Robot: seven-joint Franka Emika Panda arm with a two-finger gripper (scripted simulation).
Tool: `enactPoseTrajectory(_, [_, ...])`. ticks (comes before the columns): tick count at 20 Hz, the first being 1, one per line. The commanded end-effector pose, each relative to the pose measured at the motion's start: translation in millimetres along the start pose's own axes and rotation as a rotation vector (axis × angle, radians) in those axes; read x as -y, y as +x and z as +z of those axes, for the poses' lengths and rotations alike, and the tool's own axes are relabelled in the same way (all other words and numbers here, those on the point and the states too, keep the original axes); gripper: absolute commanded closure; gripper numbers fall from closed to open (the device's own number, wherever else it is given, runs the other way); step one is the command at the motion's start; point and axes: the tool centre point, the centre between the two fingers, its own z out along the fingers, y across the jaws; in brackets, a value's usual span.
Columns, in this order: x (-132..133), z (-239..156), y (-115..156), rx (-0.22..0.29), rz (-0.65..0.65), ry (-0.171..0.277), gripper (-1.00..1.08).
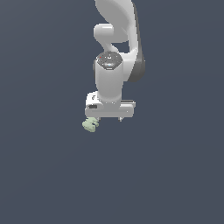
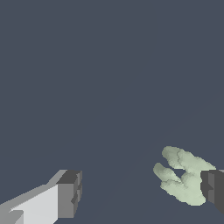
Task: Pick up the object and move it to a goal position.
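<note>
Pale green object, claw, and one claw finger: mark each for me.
Pale green object [image 2: 183,177]: wrist view, on its lumpy middle.
Claw [image 2: 142,192]: wrist view, midway between the two fingertips, which stand wide apart.
Claw finger [image 2: 69,194]: wrist view, on the dark grey pad's face.

The scene is viewed by the exterior camera from well back, the arm [image 1: 114,65] facing it. The wrist camera is aimed past the fingers [image 2: 69,194], close in. The green lump [image 1: 90,125] is shared by both views.
</note>
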Motion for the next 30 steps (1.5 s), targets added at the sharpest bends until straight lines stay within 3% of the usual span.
enactPoseTrajectory(1, [0,0,0,0.0,0.0,0.0,-0.92])
enactPoseTrajectory(9, [-22,-12,1,-0.019,0.045,0.013,-0.92])
enactPoseTrajectory(19, [-31,-4,-3,-0.018,0.083,0.015,-0.92])
enactPoseTrajectory(30, [-88,56,-44,0.0,0.359,0.02,-0.92])
